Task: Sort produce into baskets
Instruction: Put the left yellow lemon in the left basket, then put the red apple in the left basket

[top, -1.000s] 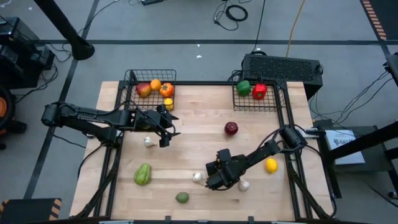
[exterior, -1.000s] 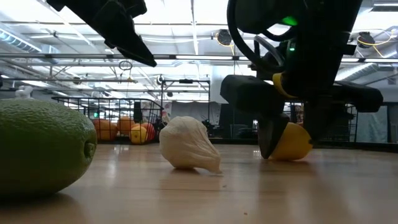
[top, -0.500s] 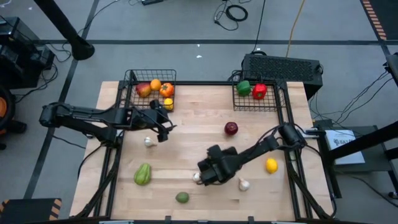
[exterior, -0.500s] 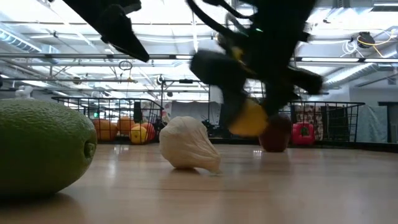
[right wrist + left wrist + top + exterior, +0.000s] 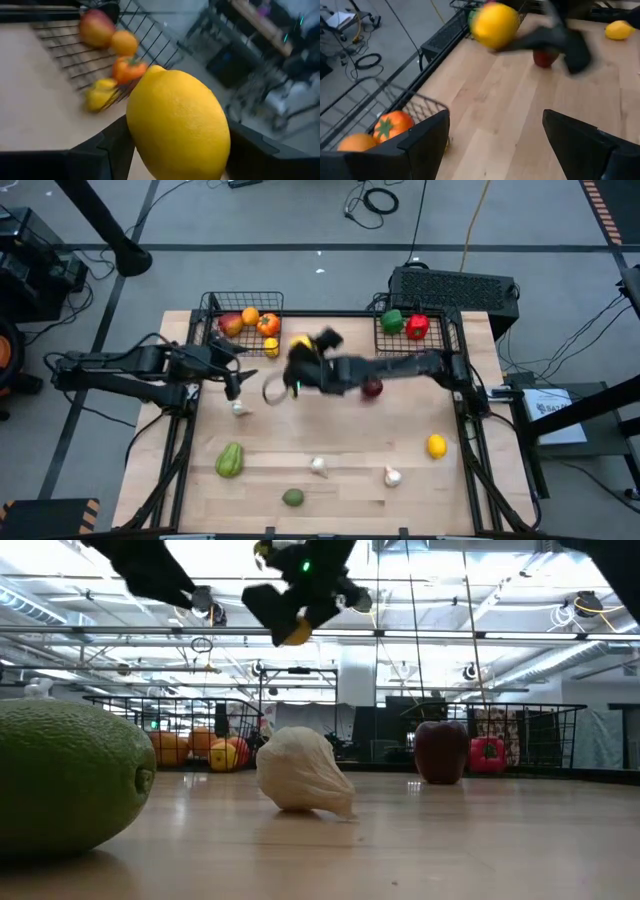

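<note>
A lemon (image 5: 177, 125) sits clamped in the right gripper (image 5: 303, 365), which has swung up from the table's near side toward the left basket (image 5: 243, 310) holding fruit; drop-off looks next. The left gripper (image 5: 232, 370) hovers nearby, jaws wide and empty.

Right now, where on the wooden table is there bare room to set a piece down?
Open wood lies between the dark red apple, the yellow lemon on the table and the two white garlic bulbs near the front. It is crowded near the left wire basket, where the right gripper carries another lemon beside the left gripper.
</note>
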`<state>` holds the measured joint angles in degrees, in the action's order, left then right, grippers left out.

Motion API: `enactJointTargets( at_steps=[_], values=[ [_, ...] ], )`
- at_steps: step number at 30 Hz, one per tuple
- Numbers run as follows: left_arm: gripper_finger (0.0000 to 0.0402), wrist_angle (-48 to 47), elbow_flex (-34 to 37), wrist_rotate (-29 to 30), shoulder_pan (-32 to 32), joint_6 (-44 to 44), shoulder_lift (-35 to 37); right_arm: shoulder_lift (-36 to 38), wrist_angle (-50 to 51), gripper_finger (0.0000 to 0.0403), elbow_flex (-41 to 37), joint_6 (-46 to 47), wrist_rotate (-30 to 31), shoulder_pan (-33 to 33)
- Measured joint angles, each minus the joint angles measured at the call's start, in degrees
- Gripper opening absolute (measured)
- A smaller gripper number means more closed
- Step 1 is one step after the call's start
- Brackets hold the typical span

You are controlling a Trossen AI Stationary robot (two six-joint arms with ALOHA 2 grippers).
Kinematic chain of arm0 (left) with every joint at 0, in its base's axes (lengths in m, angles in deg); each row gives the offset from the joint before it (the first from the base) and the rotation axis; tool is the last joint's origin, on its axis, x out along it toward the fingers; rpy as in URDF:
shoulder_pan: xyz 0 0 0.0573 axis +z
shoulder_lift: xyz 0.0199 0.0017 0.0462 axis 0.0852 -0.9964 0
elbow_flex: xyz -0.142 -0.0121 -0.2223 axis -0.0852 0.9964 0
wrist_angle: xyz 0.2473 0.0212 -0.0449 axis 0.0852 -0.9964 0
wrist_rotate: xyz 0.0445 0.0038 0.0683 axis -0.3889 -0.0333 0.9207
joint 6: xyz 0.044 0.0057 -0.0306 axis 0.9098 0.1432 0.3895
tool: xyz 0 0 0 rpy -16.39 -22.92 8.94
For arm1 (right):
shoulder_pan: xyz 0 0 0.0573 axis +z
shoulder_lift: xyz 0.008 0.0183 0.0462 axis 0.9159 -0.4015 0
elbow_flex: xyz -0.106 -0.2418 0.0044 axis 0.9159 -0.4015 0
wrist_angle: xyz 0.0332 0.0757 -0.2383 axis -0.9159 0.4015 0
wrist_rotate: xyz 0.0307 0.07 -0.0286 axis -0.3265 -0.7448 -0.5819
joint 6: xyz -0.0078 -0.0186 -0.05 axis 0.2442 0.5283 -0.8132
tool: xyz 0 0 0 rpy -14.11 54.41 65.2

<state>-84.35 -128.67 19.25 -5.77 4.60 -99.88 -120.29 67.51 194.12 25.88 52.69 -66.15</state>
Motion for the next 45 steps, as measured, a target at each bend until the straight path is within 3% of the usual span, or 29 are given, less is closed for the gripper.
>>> enactJointTargets(
  at_steps=[3,6,11,17,23,32,42,45],
  values=[
    [0.0327,-3.91,0.00,-1.10,0.00,-2.70,2.46,-0.04,-8.84,0.0237,-0.06,-13.22,-4.00,-5.06],
    [0.0327,-7.93,0.00,-2.08,0.00,-4.68,3.82,-0.35,-16.47,0.0237,-0.04,-18.12,-13.13,-10.03],
    [0.0327,-10.73,0.00,-1.92,0.00,-7.54,4.52,-1.25,-26.45,0.0237,-0.04,-17.12,-34.79,-16.68],
    [0.0327,-10.57,0.00,-1.88,0.00,-7.51,4.48,-6.07,-38.58,0.0237,-0.05,-11.91,-45.56,-20.72],
    [0.0327,-9.12,0.00,-1.75,0.00,-6.09,4.46,-11.28,-47.33,0.0238,-0.08,-4.62,-43.19,-21.35],
    [0.0327,-8.26,0.02,-1.66,0.00,-5.92,4.43,-13.30,-46.73,0.0242,-0.07,0.81,-43.05,-21.22],
    [0.0327,-7.51,0.04,-1.07,0.00,-5.54,4.42,-13.48,-44.63,0.0306,-0.08,5.09,-45.17,-20.39],
    [0.0327,-7.54,0.04,-0.63,0.00,-5.36,4.42,-11.43,-43.04,0.0316,-0.15,5.55,-49.51,-19.94]
  ],
)
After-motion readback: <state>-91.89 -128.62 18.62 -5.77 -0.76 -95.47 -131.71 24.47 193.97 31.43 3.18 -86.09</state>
